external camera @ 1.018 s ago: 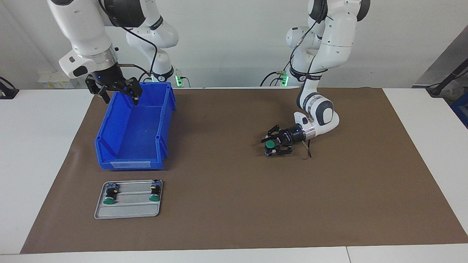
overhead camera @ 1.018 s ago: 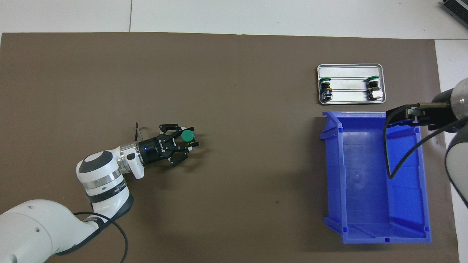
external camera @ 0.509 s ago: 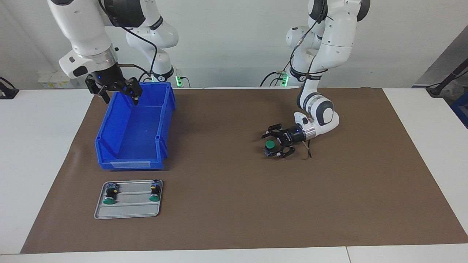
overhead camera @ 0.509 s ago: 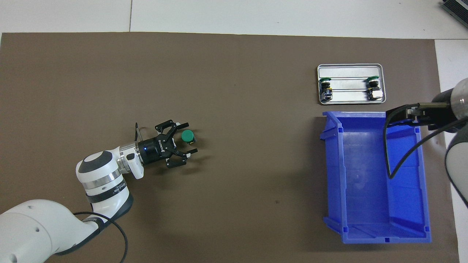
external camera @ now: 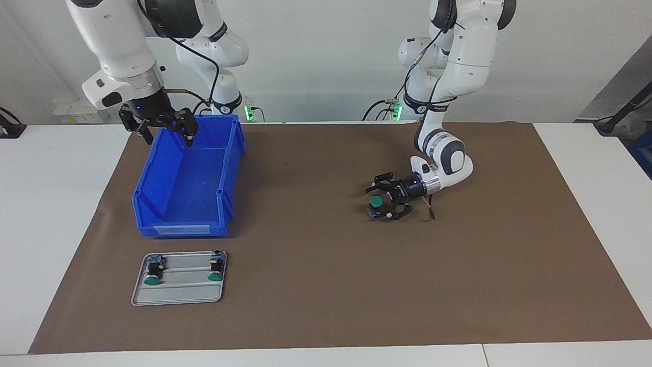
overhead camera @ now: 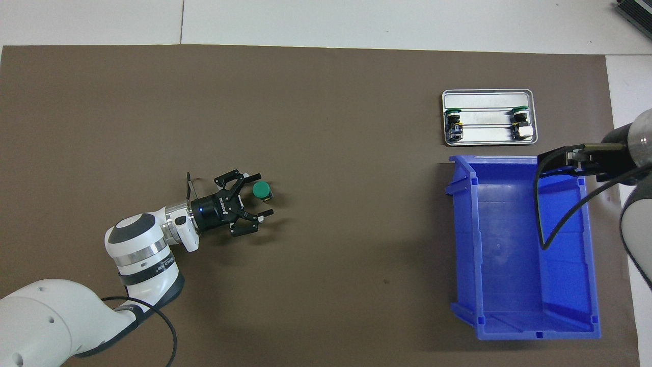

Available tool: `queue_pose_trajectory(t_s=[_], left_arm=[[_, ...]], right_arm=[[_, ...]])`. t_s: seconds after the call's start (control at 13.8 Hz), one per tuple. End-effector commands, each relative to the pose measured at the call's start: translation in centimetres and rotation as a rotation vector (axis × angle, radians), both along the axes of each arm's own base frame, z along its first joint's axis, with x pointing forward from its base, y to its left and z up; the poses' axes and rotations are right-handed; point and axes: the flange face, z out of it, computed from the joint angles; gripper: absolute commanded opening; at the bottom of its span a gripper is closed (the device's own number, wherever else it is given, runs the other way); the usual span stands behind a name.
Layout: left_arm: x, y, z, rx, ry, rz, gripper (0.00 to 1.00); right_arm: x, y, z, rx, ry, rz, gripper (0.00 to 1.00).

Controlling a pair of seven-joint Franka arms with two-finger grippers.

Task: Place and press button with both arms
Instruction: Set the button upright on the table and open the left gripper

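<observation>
Button (external camera: 376, 202): we see it standing on the mat at centre-right of the facing view, green cap up.
Left gripper (external camera: 383, 200): wide, empty, flanking it; we risk toppling it.
Right gripper (external camera: 164, 127): wide, empty, upper left over the blue bin (external camera: 168, 214); a press could miss.

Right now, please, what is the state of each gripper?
Left gripper: open, holding nothing; the button stands on the mat between its fingers.
Right gripper: open, empty, over the blue bin.
</observation>
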Motion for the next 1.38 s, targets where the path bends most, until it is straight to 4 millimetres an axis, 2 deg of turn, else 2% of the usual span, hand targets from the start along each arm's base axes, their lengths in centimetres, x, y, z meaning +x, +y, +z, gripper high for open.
queue_pose_trajectory(t_s=[0.0, 0.07, 0.22, 0.51, 0.65, 0.8, 1.09, 1.24, 1.31], left_arm=[[-0.1, 1.4, 0.3, -0.014, 0.035, 0.015, 0.99], [0.1, 1.8, 0.4, -0.012, 0.045, 0.011, 0.99], [0.8, 4.2, 0.7, 0.006, 0.043, 0.004, 0.99], [3.1, 7.9, 2.2, 0.042, 0.028, 0.018, 0.99], [5.3, 11.0, 3.2, 0.125, 0.004, 0.032, 0.99], [6.5, 14.1, 3.5, 0.279, 0.013, 0.123, 0.99], [9.2, 16.6, 6.7, 0.385, 0.037, 0.203, 0.99], [11.4, 17.9, 9.6, 0.426, 0.089, 0.195, 0.99], [12.6, 18.3, 11.7, 0.464, 0.126, 0.178, 0.99]], right_arm=[[-0.3, 0.0, 0.2, 0.022, 0.0, -0.011, 1.0], [-0.3, 0.0, 0.2, 0.02, 0.0, -0.011, 1.0], [-0.3, 0.0, 0.2, 0.02, 0.0, -0.011, 1.0], [-0.3, 0.0, 0.2, 0.02, 0.0, -0.011, 1.0], [-0.3, 0.0, 0.2, 0.022, 0.0, -0.011, 1.0], [-0.3, 0.0, 0.2, 0.022, 0.0, -0.011, 1.0], [-0.3, 0.0, 0.2, 0.022, 0.0, -0.011, 1.0], [-0.3, 0.0, 0.2, 0.02, 0.0, -0.011, 1.0], [-0.3, 0.0, 0.2, 0.02, 0.0, -0.009, 1.0]])
